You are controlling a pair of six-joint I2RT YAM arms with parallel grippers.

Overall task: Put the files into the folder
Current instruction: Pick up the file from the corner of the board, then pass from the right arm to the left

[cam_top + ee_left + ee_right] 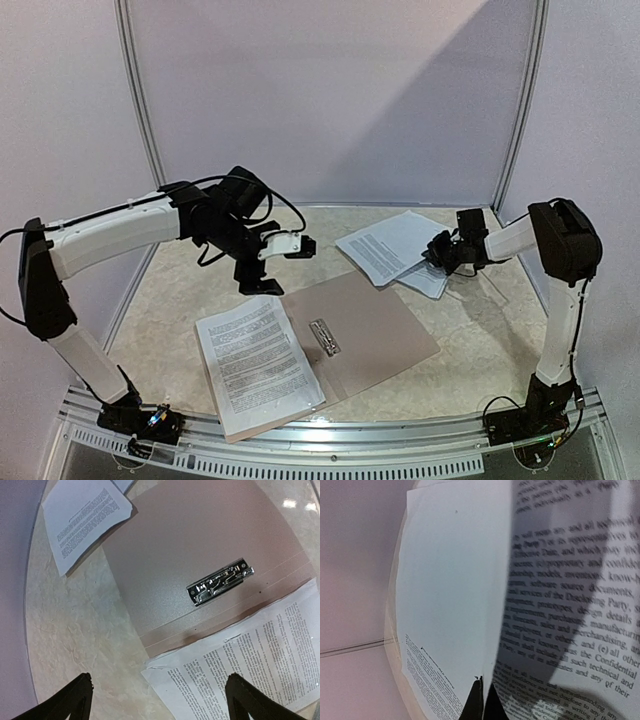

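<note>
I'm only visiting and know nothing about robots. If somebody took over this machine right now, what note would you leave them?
Left end effector: open, empty, hovering above the folder near its metal clip.
Right end effector: shut, pinching the edge of the top sheet at the far right of the table; another sheet lies beneath it.
Folder: lying open mid-table.
Done: one batch of files lies on the leaf nearer the left arm.
Left: bring the far-right sheets onto the folder.
</note>
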